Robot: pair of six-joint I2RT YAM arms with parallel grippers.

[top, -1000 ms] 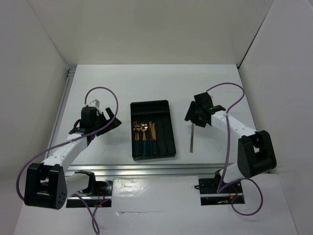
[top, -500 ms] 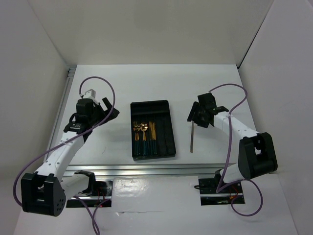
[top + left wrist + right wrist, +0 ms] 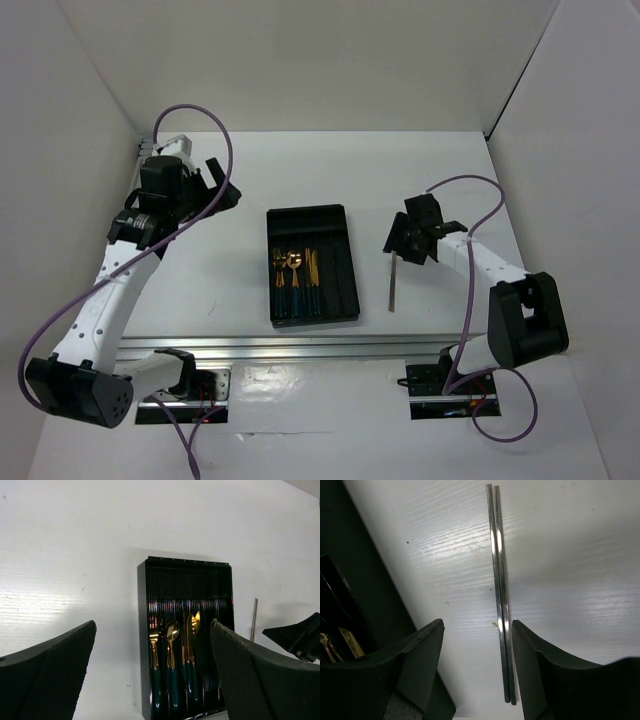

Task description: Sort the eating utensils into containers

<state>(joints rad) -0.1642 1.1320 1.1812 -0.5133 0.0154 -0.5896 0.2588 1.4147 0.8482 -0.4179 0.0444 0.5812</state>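
Note:
The black tray (image 3: 340, 225) lies mid-table, with several gold-headed, teal-handled utensils (image 3: 295, 280) in its near left compartments. They also show in the left wrist view (image 3: 172, 650), inside the tray (image 3: 185, 580). The thin grey stick (image 3: 393, 283) lies on the table right of the tray. In the right wrist view it (image 3: 499, 605) reads as two slim rods side by side. My right gripper (image 3: 400, 242) is open over the stick's far end; the stick lies between the fingers (image 3: 540, 665), close to the right one. My left gripper (image 3: 215, 192) is open, empty and raised far left of the tray.
The tray's dark wall (image 3: 350, 580) stands just left of my right gripper, with a gold utensil tip (image 3: 347, 640) showing. White walls enclose the table on three sides. A metal rail (image 3: 300, 347) runs along the near edge.
My left arm has risen and swung back toward the far left corner, away from the tray. My right gripper has shifted slightly nearer the stick's far end.

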